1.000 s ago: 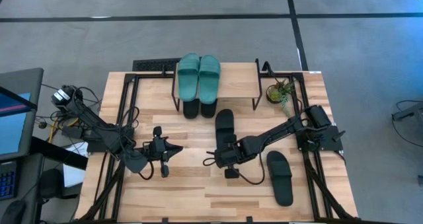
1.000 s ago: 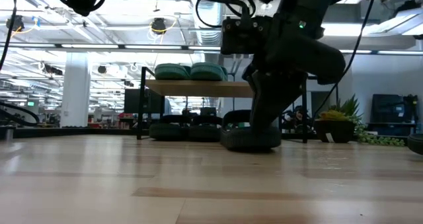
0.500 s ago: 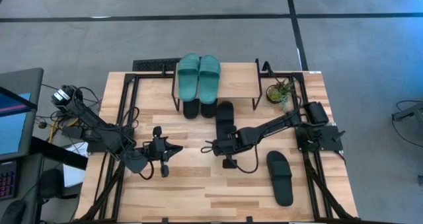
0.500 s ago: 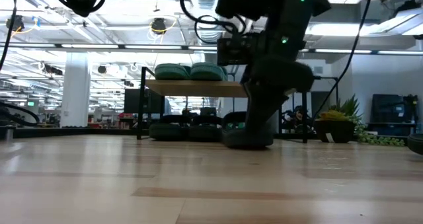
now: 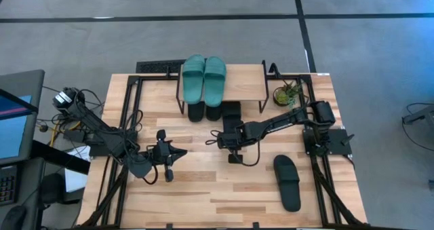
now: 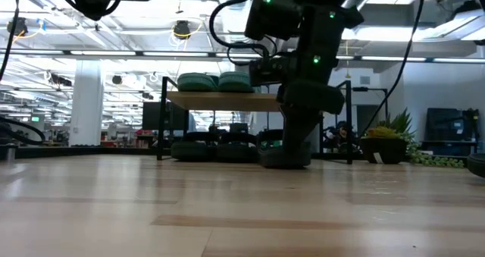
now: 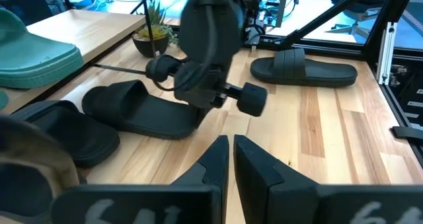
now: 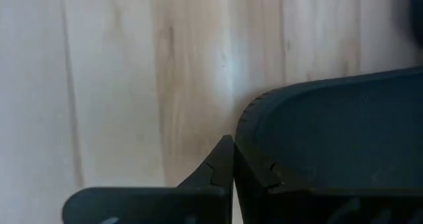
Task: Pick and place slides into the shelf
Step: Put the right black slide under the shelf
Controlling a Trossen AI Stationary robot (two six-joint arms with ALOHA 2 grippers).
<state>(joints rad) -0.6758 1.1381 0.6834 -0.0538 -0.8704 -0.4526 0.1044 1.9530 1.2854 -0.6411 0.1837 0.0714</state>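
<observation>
a small potted plant [image 5: 287, 94] stands near the upper right corner of the wooden bench [image 5: 196, 196], right of frame centre. a grey floor [image 5: 203, 40] with dark lines surrounds the bench. at the left edge sits a monitor [image 5: 13, 125], with tangled cables [image 5: 68, 115] just beside it.

right arm [image 5: 271, 127] blocks shelf [image 5: 245, 84] front, left tabletop [image 5: 135, 196] open

One camera looks straight down on the whole light wooden surface [image 5: 203, 189]; another sits level with it, facing the room. Both show the right end effector [image 5: 230, 136]. Each wrist camera looks closely past its own end effector.
</observation>
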